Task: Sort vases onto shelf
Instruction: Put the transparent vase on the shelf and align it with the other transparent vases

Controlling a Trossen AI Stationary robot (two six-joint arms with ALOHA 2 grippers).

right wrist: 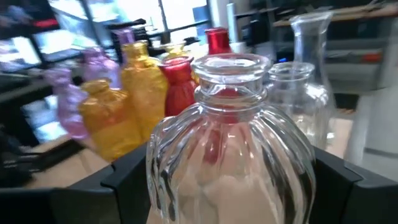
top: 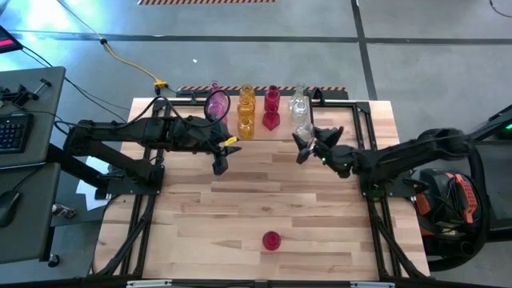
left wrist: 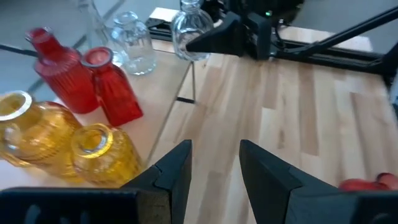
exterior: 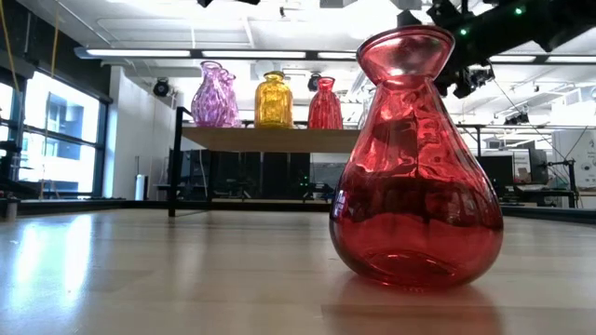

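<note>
The shelf (top: 232,133) stands at the table's far edge, with pink (top: 216,104), amber (top: 246,112), red (top: 272,108) and clear vases (top: 299,100) standing on it. A lone red vase (top: 272,240) stands on its base near the table's near edge and fills the low view (exterior: 414,158). My right gripper (top: 304,148) is at the shelf's near right corner, shut on a ribbed clear vase (right wrist: 230,143). My left gripper (top: 218,166) hovers open and empty by the shelf's near left edge, close to the amber vases (left wrist: 93,152). My right gripper holds the ribbed clear vase by its bulbous body (right wrist: 163,168), pinched between the two fingers, one on each side. The fingers come at it about level, from the table's near right. The vase sits upright; whether its base rests on the shelf is hidden.
The vases stand close together in colour rows on the shelf (exterior: 270,140), leaving little room between them. Bare wooden tabletop (top: 264,192) lies between the shelf and the lone red vase. Black frame rails run along both table sides.
</note>
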